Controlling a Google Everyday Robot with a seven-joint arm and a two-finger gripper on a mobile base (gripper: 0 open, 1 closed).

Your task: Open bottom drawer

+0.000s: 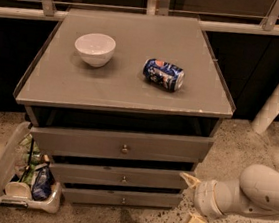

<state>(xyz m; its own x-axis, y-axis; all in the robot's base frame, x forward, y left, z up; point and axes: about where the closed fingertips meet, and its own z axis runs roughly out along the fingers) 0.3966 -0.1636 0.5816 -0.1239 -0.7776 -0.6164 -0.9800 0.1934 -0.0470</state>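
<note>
Low beside the cabinet's (127,89) right front corner, my gripper (191,202) is spread wide, grasping nothing. My upper fingertip (190,179) sits by the middle drawer's (97,175) end. Left of my fingers is the bottom drawer (94,196). Up-left lies a blue soda can (164,74), its lettering unreadable.

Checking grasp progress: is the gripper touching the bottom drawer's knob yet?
Apart. Camera view: the gripper sits beyond the bottom drawer's right end, with bare grey front between it and the knob.
</note>
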